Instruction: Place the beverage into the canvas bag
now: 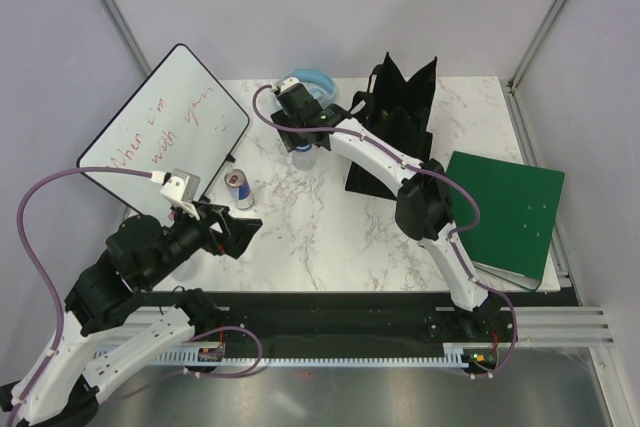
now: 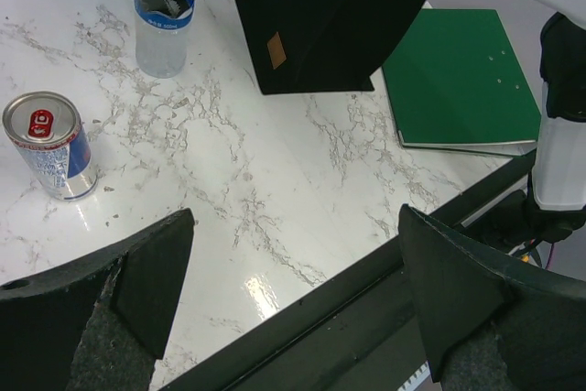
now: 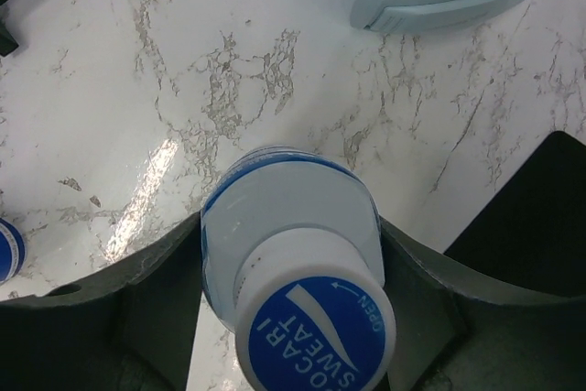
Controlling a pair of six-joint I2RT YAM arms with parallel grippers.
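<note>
gripping bottle (image 3: 289, 226) w/ right pincer (image 3: 291, 310)

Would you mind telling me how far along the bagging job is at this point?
Done: nothing visible; the bottle and can stand outside the bag. In hand: the right gripper is shut on the bottle, on the table left of the bag. Left: lift it, carry it over the bag's open top, release. The left gripper hangs open near the can.

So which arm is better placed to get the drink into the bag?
Right: the right gripper hugs the bottle beside the canvas bag. The left gripper hangs open, farther away, near the can.
</note>
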